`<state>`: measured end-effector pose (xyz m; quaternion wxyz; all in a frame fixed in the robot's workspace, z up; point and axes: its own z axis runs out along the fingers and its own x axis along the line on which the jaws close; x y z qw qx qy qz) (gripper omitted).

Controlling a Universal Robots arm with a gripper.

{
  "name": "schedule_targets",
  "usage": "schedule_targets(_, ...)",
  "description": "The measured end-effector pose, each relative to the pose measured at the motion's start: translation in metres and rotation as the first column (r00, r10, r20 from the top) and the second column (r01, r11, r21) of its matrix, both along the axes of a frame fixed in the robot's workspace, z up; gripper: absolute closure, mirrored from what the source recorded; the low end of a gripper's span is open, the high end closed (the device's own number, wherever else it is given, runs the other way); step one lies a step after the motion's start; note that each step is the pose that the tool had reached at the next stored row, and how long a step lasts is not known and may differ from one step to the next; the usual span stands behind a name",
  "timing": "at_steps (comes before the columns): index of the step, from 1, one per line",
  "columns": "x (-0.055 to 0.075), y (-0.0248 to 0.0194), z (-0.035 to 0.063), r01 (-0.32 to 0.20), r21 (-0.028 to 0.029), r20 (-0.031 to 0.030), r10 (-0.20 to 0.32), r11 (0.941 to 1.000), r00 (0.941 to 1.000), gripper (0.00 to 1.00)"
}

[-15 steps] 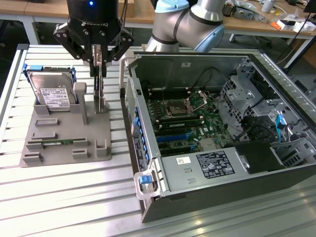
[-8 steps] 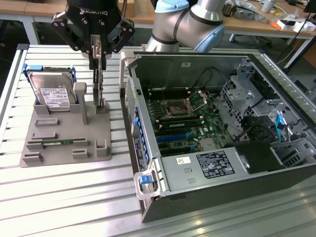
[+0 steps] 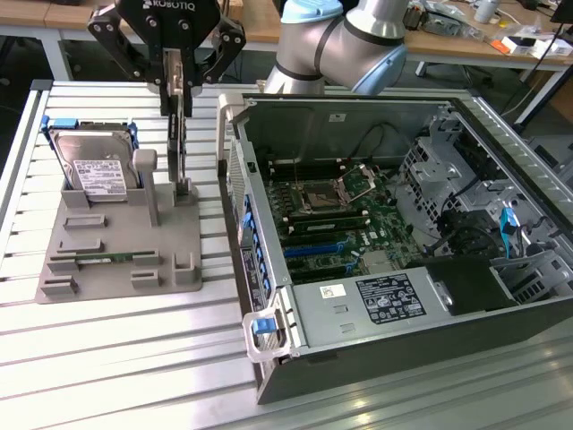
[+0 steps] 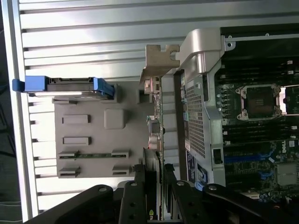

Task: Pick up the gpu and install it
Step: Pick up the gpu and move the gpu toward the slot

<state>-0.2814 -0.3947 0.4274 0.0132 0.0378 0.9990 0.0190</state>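
- The gpu [image 3: 182, 157] [image 4: 158, 126] stands on edge over the grey fixture plate [image 3: 116, 233] [image 4: 93, 112], at the plate's edge on the exterior view's right. It shows as a thin vertical sliver.
- Its lower end is at a small upright post of the plate. I cannot tell whether it is seated there or just clear of it.
- The card's silver end bracket [image 4: 159, 60] juts past the plate's edge.
- The end effector [image 3: 177, 107] [image 4: 159, 163] is narrowed on the card, with one finger pressed to each flat face, straight above that side of the plate.
- A silver hard drive [image 3: 94, 166] [image 4: 70, 86] with a white label sits upright in a blue-edged carrier at the plate's far end in the exterior view.
- A long green memory stick [image 3: 103, 260] [image 4: 91, 155] stands on edge between small blocks near the plate's opposite end.
- An open computer case [image 3: 376, 358] [image 4: 201, 116] stands just beside the plate, on the gpu's side.
- The case's side panel is off, showing the motherboard [image 3: 340, 215] [image 4: 261, 130] and its bare processor socket [image 3: 345, 190] [image 4: 259, 100].
- The plate and the case both rest on a desk [image 3: 116, 358] [image 4: 93, 37] of ribbed aluminium slats.
- The robot arm [image 3: 340, 36] reaches in from beyond the plate, above the case's far wall.
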Motion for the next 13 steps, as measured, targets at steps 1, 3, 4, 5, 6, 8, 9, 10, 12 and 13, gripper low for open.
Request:
schedule_targets(1,0.000,0.0000,0.0019,0.000,0.0000,0.0000,0.000,1.0000,1.0000,0.73)
schedule_targets(3,0.000,0.0000,0.0032,0.000,0.0000,0.0000,0.000,1.0000,1.0000,0.73)
schedule_targets(4,0.000,0.0000,0.0045,0.000,0.0000,0.0000,0.000,1.0000,1.0000,0.73)
schedule_targets(5,0.000,0.0000,0.0052,0.000,0.0000,0.0000,0.000,1.0000,1.0000,0.73)
schedule_targets(6,0.000,0.0000,0.0062,0.000,0.0001,0.0000,0.000,1.0000,1.0000,0.73)
schedule_targets(8,0.000,0.0000,0.0086,0.000,0.0000,0.0000,0.000,1.0000,1.0000,0.73)
schedule_targets(9,0.000,0.0000,0.0098,0.000,0.0001,0.0000,0.000,1.0000,1.0000,0.73)
schedule_targets(10,0.000,0.0000,0.0110,0.000,0.0000,0.0000,0.000,1.0000,1.0000,0.73)
schedule_targets(12,0.000,0.0000,0.0138,0.000,0.0000,0.0000,0.000,1.0000,1.0000,0.73)
schedule_targets(13,0.000,0.0000,0.0155,0.000,0.0000,0.0000,0.000,1.0000,1.0000,0.73)
